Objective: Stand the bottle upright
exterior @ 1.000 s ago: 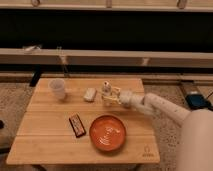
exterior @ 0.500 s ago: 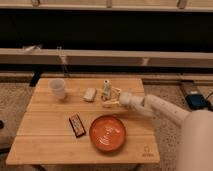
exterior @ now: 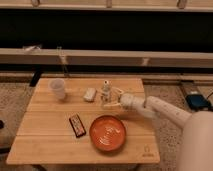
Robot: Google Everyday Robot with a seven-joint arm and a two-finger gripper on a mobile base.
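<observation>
The bottle [exterior: 105,91], small, slim and pale with a round white cap, stands upright near the back middle of the wooden table [exterior: 50,142]. My gripper [exterior: 108,98] reaches in from the right on a white arm, its fingers spread on either side of the bottle's lower right. The gripper is open, and I cannot tell whether a finger touches the bottle.
A translucent white cup [exterior: 58,89] stands at the back left. A flat whitish oblong lump [exterior: 89,94] lies just left of the bottle. In front are a dark snack bar [exterior: 77,125] and an orange plate [exterior: 107,133]. A rail and dark wall run behind the table.
</observation>
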